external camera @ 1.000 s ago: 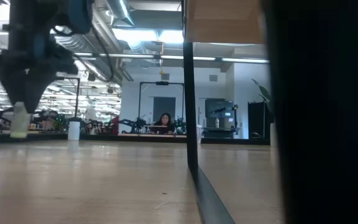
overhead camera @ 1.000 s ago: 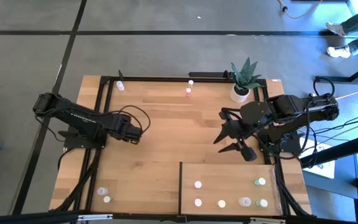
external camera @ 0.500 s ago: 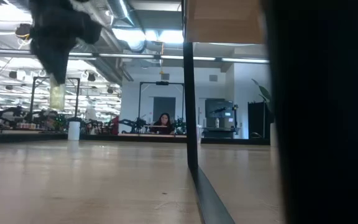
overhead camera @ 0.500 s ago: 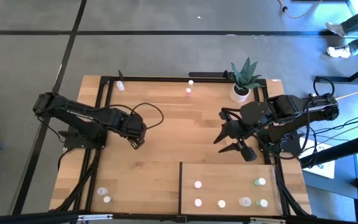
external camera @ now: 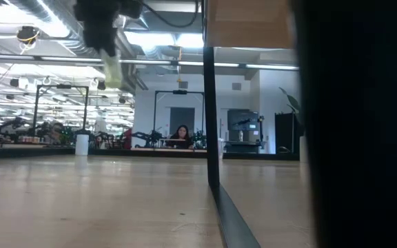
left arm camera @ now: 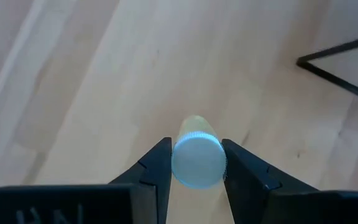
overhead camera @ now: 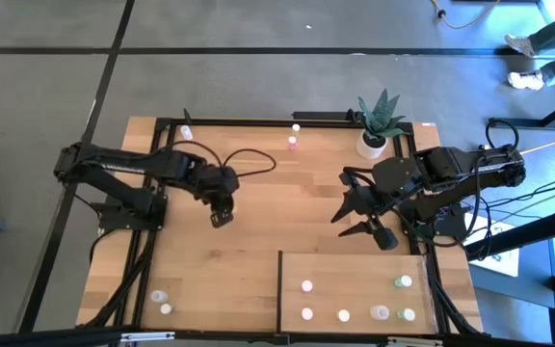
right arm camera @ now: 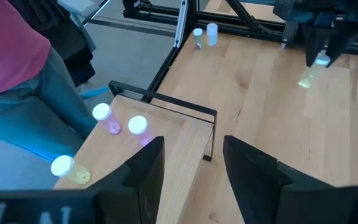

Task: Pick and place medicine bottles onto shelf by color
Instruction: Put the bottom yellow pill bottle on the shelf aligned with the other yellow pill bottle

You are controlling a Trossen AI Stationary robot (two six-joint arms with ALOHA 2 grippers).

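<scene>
Grey floor surrounds the planked wooden table (overhead camera: 258,193), which fills the middle of the high view. A potted plant (overhead camera: 378,120) stands near the table's upper right corner, and a person's legs (right arm camera: 36,93) show at the left of the right wrist view, beside the table.

The shelf (overhead camera: 355,284) lies at the lower right of the table, with six medicine bottles (overhead camera: 307,286) spread over it. Two more bottles stand at the lower left corner of the table, two near the middle of the top edge, and one by the upper left corner.

The left gripper (overhead camera: 220,214) hangs over the table left of centre, its jaws closed narrowly on a pale yellow bottle (left arm camera: 197,155); in the left wrist view the bottle's white cap sits squarely between the two fingers (left arm camera: 157,165). In the low view this bottle is well above the tabletop, at upper left.

The right gripper (overhead camera: 366,217) waits above the shelf's upper edge with jaws spread and nothing between them.

A broad dark shape covers the right third of the low view.
</scene>
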